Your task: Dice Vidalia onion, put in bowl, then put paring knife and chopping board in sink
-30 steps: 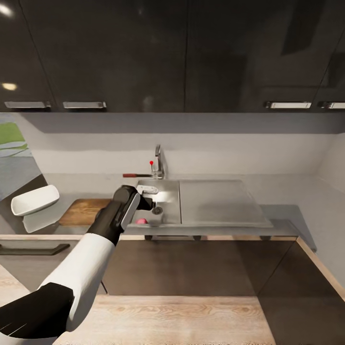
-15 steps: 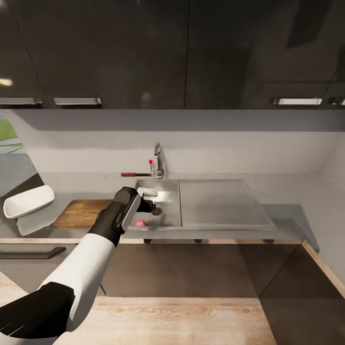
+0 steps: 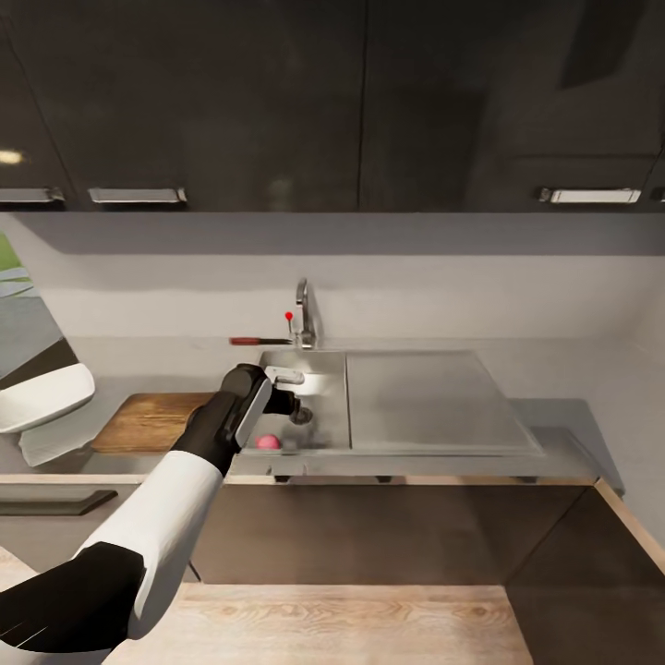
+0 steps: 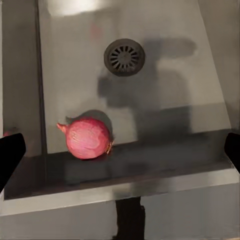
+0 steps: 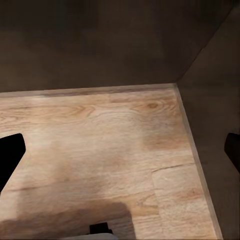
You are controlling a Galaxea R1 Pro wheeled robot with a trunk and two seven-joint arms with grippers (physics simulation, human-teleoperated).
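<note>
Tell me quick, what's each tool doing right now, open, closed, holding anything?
Left tool: open, empty, above the onion in the sink.
Right tool: open, empty, over wood floor.

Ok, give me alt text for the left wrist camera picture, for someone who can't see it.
A round, reddish-pink Vidalia onion lies on the floor of a stainless steel sink, near the front wall. A dark round drain sits farther back, and the left gripper frames the picture with its black fingertips wide apart.
</note>
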